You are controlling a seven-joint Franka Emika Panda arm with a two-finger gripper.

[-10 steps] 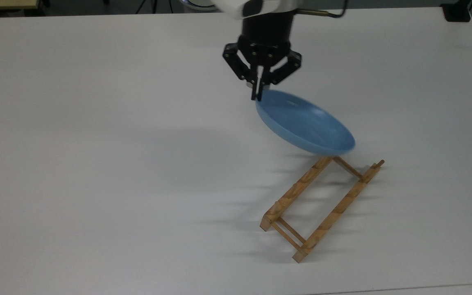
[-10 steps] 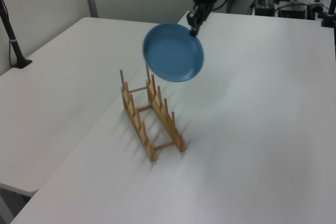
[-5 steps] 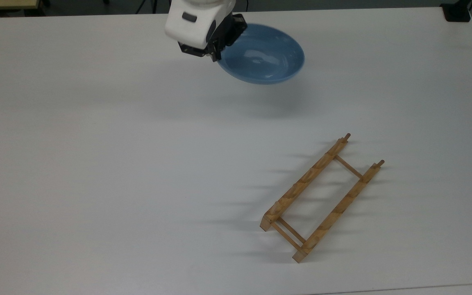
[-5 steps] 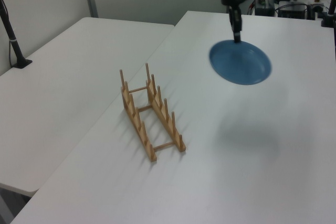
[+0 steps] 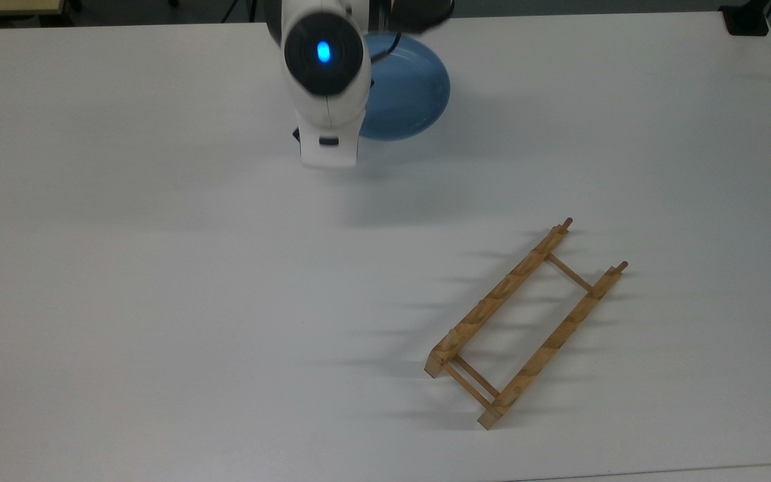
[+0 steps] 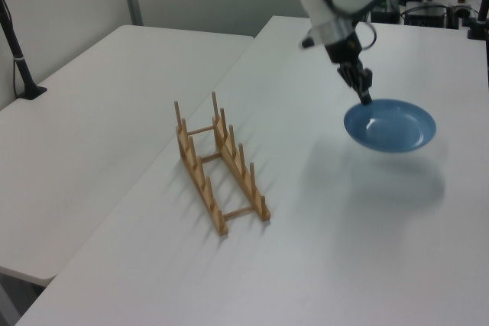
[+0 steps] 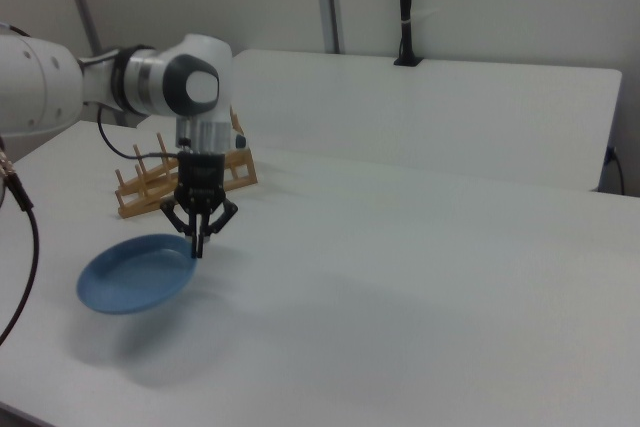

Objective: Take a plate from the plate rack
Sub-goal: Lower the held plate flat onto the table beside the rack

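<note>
White table (image 6: 359,250) carries the wooden plate rack (image 6: 219,162), which stands bare, its 2 rails lined with upright pegs. The light-blue plate (image 6: 390,125) hangs level above the tabletop, well apart from the rack toward the left view's right, casting a shadow below. The gripper (image 7: 198,247) pinches the plate's rim, fingers pressed together on its edge.

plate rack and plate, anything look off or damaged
Nothing stands out. The plate rack stands upright and whole on the table. The plate hangs nearly level above it, pinched at its rim by the tool.
</note>
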